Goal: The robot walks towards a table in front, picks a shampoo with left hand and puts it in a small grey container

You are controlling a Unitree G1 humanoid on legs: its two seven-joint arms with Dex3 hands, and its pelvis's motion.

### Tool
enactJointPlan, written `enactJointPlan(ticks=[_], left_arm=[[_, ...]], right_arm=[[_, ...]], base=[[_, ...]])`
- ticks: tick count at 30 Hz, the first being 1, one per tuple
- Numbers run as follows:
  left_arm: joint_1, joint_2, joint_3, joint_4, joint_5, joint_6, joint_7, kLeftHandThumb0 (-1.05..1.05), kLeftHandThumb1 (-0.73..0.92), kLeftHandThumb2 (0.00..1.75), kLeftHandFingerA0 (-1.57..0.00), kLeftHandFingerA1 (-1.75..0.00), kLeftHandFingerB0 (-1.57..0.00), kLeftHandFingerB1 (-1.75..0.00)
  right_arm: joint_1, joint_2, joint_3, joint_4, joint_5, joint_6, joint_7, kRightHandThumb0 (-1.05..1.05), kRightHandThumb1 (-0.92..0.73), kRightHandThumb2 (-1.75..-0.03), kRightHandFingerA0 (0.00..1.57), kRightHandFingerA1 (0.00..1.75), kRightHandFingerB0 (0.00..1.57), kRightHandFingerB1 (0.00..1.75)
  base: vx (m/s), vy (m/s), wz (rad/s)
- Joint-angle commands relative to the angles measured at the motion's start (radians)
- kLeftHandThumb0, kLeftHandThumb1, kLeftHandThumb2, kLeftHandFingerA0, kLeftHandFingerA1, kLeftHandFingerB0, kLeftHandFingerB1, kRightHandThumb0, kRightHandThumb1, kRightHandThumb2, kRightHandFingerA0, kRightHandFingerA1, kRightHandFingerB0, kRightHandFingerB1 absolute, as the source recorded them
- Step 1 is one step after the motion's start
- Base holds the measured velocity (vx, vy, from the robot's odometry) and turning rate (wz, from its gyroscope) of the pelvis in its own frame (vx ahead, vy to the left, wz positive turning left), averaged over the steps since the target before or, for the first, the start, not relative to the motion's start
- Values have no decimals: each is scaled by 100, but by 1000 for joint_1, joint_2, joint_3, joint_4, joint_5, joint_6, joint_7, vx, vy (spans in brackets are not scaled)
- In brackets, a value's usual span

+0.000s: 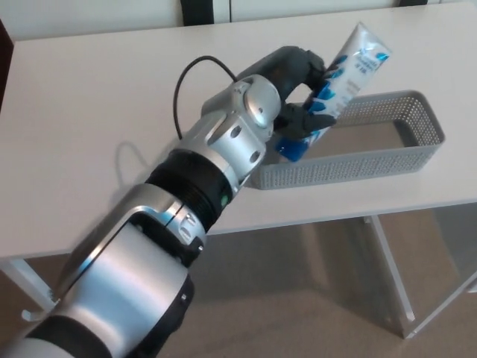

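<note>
Left arm (156, 239): seen nearest the lens in the head view, entering from the lower left and stretched out over the front table edge toward the container.
Cable (181, 82): a black loop is seen rising from the wrist above the table top; no snag is noted.
Left hand (297, 93): closed round the shampoo, with dark fingers wrapped about its lower half. The low hold is judged to keep the cap end steady on the way down.
Shampoo (356, 60): a white and blue tube, held tilted with the crimped end up and the blue cap end down. It is carried over the left part of the container. Whether the cap touches the floor of the container cannot be determined.
Container (387, 159): a small grey perforated tray, set lengthwise near the front edge within the arm's reach. Nothing else is seen inside.
Table (82, 97): white, otherwise bare where visible.
Right hand: not seen.
Step judged: the pick is done; lowering and release are not yet made.
Risk judged: if released while tilted, the tube may lean on the rim or tip out.
</note>
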Motion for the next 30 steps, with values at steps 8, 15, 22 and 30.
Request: enactJointPlan(ticks=[8, 15, 22, 30], left_arm=[[44, 90, -190, -27, 250, -234, 306, -24, 63, 61, -78, -155, -79, -57], [18, 78, -298, -21, 313, -93, 158, -88, 52, 87, 0, 0, 0, 0], [18, 64, -280, -14, 270, -73, 22, -94, 59, 61, 0, 0, 0, 0], [22, 82, -240, -17, 271, -100, 29, -102, 61, 63, 0, 0, 0, 0]], right_arm=[[-2, -6, -2, -4, 5, 10, 9, -37, -71, -61, 65, 48, 51, 40], [-2, -3, 0, -2, 3, 8, 11, -38, -71, -61, 63, 47, 51, 40], [-12, -6, 3, -8, 2, 11, 15, -36, -71, -61, 64, 47, 49, 39], [-40, -4, 2, -8, 3, 12, 18, -38, -69, -61, 63, 48, 54, 41]], base=[[0, 0, 0], [0, 0, 0], [0, 0, 0], [0, 0, 0]])
